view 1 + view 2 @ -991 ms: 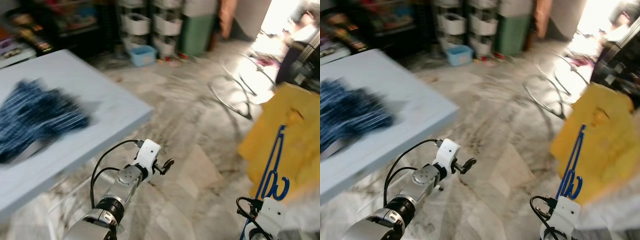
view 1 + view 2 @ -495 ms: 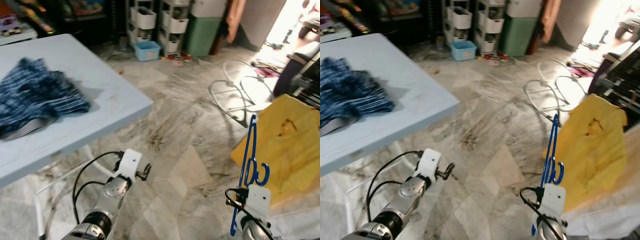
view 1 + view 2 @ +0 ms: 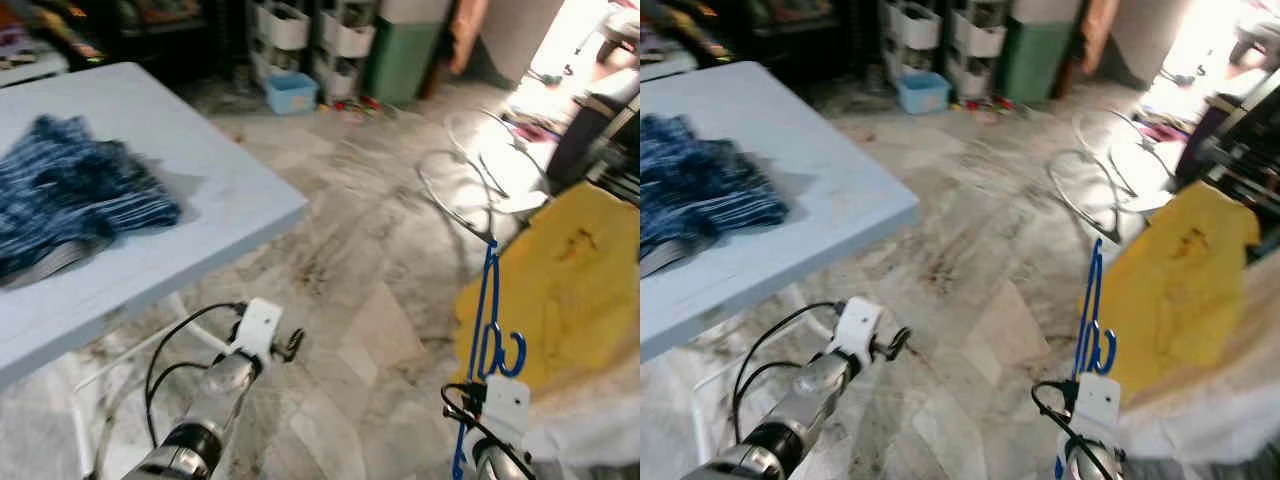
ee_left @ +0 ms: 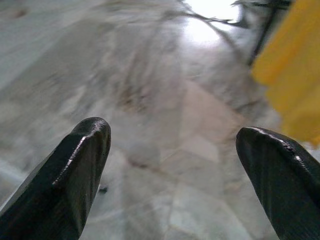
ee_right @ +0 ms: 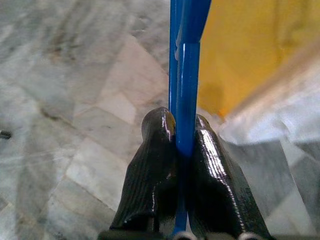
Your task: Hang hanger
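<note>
Silver jointed left arm [image 3: 205,415] with looping black cables, white boxy wrist housing behind left gripper [image 3: 292,345], white housing and black cable behind right gripper [image 5: 181,131], ribbed glossy black fingers [image 5: 150,175]

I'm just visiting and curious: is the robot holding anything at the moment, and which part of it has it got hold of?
Yes. The right gripper is shut on a blue hanger, pinching one of its thin bars. The left gripper is open and holds nothing.

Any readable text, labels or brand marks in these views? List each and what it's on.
None can be read.
Shelf items behind the table: too blurred to tell if they carry print.
Storage drawers: no legible labels.
Blue hanger in the right claw, yellow cloth: no print visible.
</note>
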`<state>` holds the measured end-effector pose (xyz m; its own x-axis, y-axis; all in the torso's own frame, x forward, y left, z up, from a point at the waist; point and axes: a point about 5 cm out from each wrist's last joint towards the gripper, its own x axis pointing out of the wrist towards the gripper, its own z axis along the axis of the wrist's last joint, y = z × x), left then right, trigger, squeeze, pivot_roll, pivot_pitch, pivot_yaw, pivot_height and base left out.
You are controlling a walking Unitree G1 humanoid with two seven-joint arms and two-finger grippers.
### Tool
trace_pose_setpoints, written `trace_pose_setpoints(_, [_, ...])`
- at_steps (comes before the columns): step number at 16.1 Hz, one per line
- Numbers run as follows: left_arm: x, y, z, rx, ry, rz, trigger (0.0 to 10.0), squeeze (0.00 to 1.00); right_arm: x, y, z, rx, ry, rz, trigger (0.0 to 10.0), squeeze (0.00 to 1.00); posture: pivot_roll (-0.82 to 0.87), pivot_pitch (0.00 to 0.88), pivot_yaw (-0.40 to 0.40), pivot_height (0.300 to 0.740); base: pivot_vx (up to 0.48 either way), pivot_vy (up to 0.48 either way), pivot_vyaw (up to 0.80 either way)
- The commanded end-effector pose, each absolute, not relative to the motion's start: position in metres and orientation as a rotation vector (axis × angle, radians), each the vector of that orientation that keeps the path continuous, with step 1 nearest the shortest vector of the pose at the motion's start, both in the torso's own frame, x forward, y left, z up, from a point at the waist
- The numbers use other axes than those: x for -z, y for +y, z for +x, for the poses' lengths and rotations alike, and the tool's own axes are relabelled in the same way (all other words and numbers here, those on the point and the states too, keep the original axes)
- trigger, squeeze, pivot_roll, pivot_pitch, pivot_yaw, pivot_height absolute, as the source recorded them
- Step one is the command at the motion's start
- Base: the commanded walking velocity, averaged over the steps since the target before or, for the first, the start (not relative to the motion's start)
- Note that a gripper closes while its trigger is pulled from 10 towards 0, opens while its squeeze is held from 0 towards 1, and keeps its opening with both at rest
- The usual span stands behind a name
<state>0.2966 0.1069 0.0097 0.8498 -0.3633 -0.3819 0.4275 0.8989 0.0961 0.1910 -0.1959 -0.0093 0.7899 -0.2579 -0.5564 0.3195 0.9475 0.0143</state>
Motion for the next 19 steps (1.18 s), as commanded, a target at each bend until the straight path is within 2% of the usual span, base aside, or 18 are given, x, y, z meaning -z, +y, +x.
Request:
trace_pose_setpoints(1, [-0.014,0.098,0.299,0.469,0.361,0.186,10.0,0.00,0.009,-0.203,0.188,0.349,0.574,0.110,10.0,0.00,0.06,0.028,-0.092,0.740,0.000,-0.247,-0.80])
trace_pose_setpoints(6, [-0.015,0.091,0.301,0.536,0.373,0.200,10.0,0.00,0.011,-0.203,0.185,0.392,0.561,0.134,10.0,0.00,0.03,0.015,-0.045,0.740,0.000,-0.050,-0.80])
trace_pose_setpoints(11, [-0.020,0.079,0.303,0.648,0.372,0.224,10.0,0.00,0.015,-0.202,0.176,0.460,0.558,0.175,10.0,0.00,-0.02,0.005,0.021,0.740,0.000,0.000,-0.46])
trace_pose_setpoints(19, [-0.016,0.072,0.299,0.691,0.393,0.228,10.0,0.00,0.017,-0.203,0.168,0.490,0.560,0.178,10.0,0.00,-0.03,0.009,0.022,0.740,0.000,-0.322,-0.76])
